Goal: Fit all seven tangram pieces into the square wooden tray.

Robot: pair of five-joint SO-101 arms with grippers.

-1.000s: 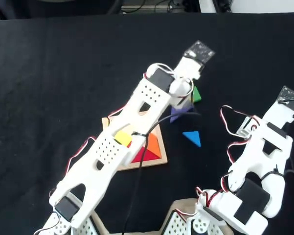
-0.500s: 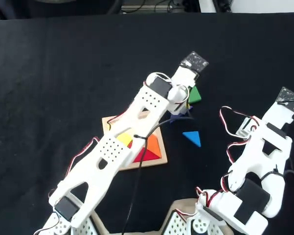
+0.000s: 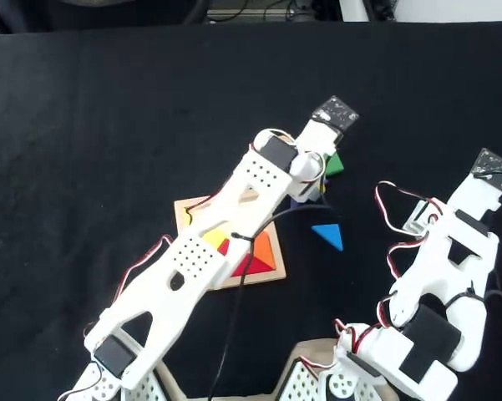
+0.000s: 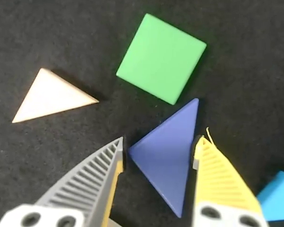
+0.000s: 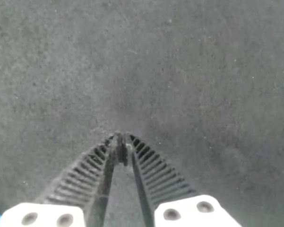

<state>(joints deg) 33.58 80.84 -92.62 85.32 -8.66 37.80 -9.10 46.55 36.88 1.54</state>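
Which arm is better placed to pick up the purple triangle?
Left. The left claw is open and straddles the purple triangle; the right claw is shut over bare table.

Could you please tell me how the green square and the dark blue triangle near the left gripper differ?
The green square has four sides and is light green; the dark blue triangle has three. The dark blue triangle lies between the open fingers of the left gripper, while the green square lies free beyond them. Both lie flat on the black cloth, outside the wooden tray.
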